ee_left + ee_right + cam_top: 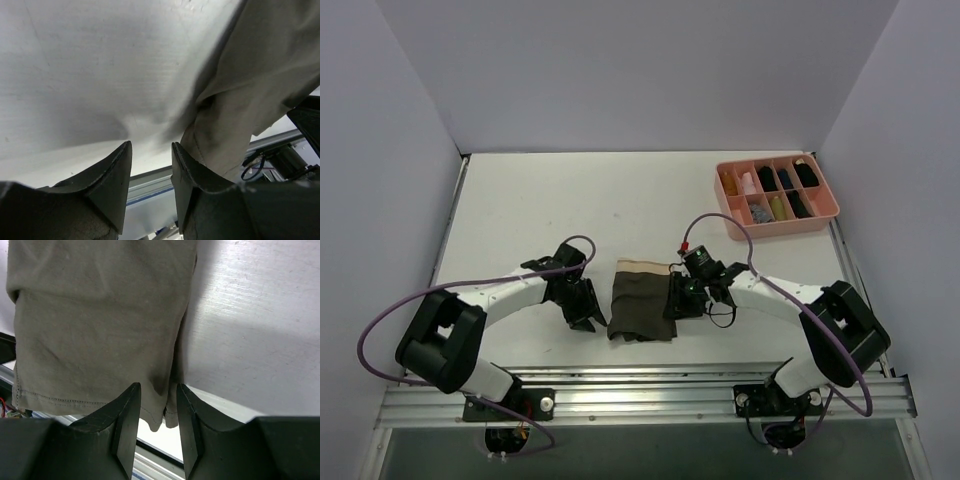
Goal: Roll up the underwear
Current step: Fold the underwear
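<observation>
The left pincer (151, 150) stands moderately apart with nothing between its fingers; only bare table (570, 200) shows through the gap. It is low over the surface, just beside the left edge of the underwear (642, 305), whose cloth bunches up next to one fingertip in the left wrist view.

The right pincer (158, 392) is also parted to a middling width. The garment's right edge and a loose hem corner lie in line with its gap, but the fingers do not press on the cloth.

The olive-brown underwear lies folded into a rectangle slightly longer than wide between the two pincers, near the front middle of the table, its tan waistband (642, 265) at the far end.

Well apart, at the far right corner, sits a pink compartment tray (785, 228) holding small rolled bundles.
</observation>
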